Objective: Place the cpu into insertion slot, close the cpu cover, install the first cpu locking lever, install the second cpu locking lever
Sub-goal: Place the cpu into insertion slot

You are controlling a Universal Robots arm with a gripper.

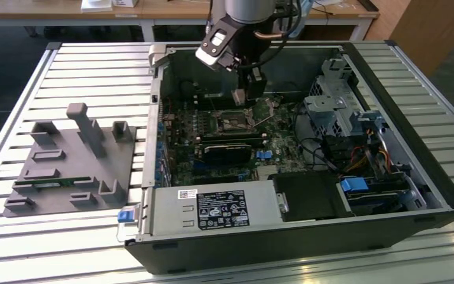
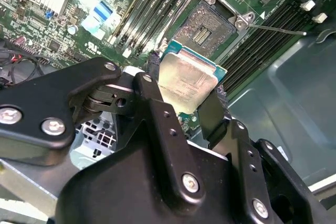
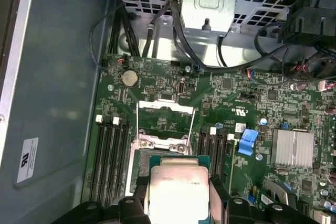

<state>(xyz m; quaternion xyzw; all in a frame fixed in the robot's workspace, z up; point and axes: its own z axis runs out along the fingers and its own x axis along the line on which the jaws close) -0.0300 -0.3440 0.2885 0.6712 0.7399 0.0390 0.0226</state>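
My gripper point(image 1: 241, 94) hangs inside the open computer case, just above the motherboard, and is shut on the cpu point(image 2: 189, 85). The chip's silver top shows between the two black fingers point(image 2: 152, 72) in both wrist views, with its green edge visible. The cpu point(image 3: 178, 190) hovers beside the insertion slot point(image 2: 207, 27), a dark square socket with a metal rim, which lies bare. The cpu cover point(image 3: 165, 104) is swung open on the socket's right side in the exterior view. A thin locking lever point(image 2: 275, 29) sticks out, unlatched.
The case point(image 1: 385, 177) lies open on a slatted table. A black card point(image 1: 227, 151) sits near the socket, memory slots point(image 3: 110, 156) flank it, and a drive cage point(image 1: 337, 106) with cables stands at the exterior view's right. A grey fixture point(image 1: 69, 160) rests outside at its left.
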